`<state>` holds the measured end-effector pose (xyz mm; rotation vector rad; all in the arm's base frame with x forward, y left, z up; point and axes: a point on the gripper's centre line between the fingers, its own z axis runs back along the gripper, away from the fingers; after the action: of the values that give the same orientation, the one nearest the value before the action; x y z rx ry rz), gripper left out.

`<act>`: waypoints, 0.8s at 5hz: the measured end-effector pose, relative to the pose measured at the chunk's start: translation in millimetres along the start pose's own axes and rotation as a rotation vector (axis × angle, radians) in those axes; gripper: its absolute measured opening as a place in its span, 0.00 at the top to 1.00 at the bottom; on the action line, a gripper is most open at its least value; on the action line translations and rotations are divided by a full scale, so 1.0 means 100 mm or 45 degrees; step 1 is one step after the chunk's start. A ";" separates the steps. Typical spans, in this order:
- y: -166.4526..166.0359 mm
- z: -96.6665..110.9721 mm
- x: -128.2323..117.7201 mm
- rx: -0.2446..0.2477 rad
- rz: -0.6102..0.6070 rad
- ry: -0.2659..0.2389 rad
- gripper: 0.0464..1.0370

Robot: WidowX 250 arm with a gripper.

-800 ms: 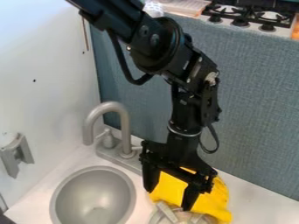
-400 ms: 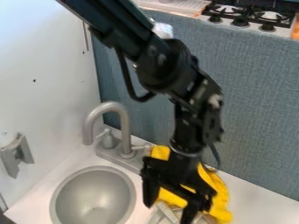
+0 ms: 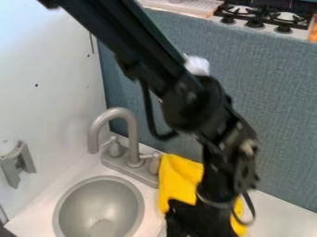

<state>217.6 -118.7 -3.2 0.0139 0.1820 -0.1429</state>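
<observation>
the blue-gray textured partition [image 3: 282, 102] spans the background, above and beyond the gripper [image 3: 197, 222], and the smooth white wall panel [image 3: 49, 60] stands well off to the gripper's left as the camera sees it. the black robot arm [image 3: 180, 90] slants down from the top edge to the gripper, which is at the bottom edge of the view. around and below it spreads the white countertop [image 3: 278, 215], running out on both sides. the round gray sink basin [image 3: 99, 206] is let into that counter to the gripper's left, near it. the rumpled yellow cloth [image 3: 180, 173] lies right at the gripper, mostly above it and toward the faucet, with a strip showing on the right; whether the two touch i cannot tell. nor can i tell whether the gripper is released or clenched, or whether it grasps any of the cloth. far above it, past the partition, is the black-grated stovetop [image 3: 285, 17]. the gray gooseneck faucet [image 3: 129, 122] stands up and to the gripper's left, behind the basin, and the small gray wall bracket [image 3: 20, 161] sits farther left.
</observation>
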 end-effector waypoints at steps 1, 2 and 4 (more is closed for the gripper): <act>-0.13 -0.17 -0.02 -0.031 -0.070 0.038 0.03; -0.32 -0.34 -0.05 -0.052 -0.172 0.082 0.03; -0.43 -0.58 0.04 0.018 -0.192 0.124 0.03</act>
<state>205.4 -160.4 -61.0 0.0214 0.2795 -0.2945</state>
